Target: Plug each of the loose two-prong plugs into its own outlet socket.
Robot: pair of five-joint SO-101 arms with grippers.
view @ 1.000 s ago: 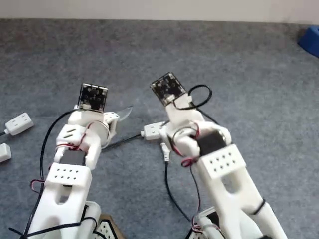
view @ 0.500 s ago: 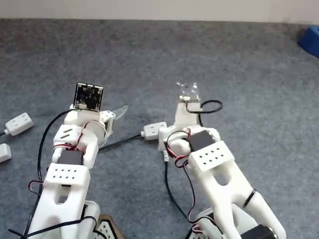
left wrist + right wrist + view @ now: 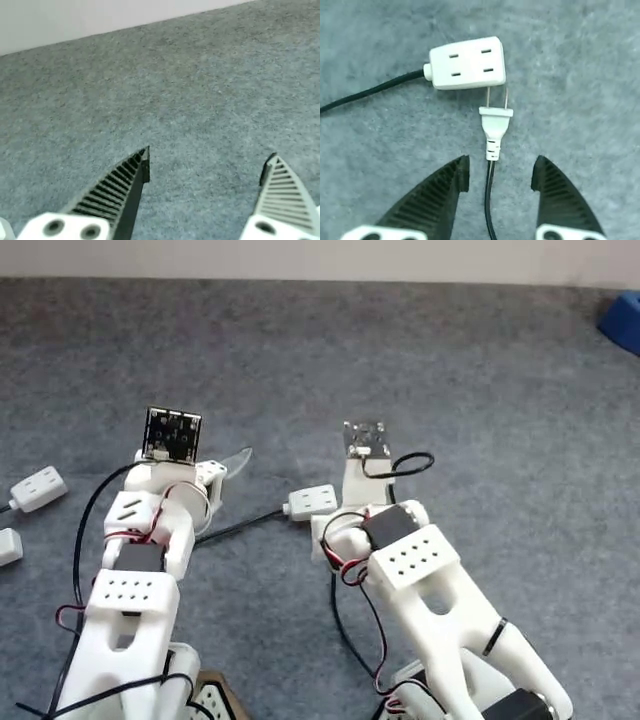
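Finding: white two-prong plug (image 3: 495, 127) unseated.
Prongs meet the edge of white plastic outlet block (image 3: 467, 62) (not inserted); right gripper (image 3: 501, 169) part open astride black cord (image 3: 488, 210); left gripper (image 3: 209, 157) wide, empty.

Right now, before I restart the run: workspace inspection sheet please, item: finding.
Surface: grey carpet, flat.
Job's things: white outlet block, sockets facing up; two-prong plug lies with its prongs at the block's side edge, not plugged in. Second outlet block lies out beyond the left arm; white piece near it, cut off, cannot tell what.
Clutter: blue object at the far corner.
Grippers: left gripper open over bare carpet; right gripper open, straddling the plug's cord.
Cables: black cable leaves the outlet block; plug's cord is black.
Surroundings: pale wall along the far edge.
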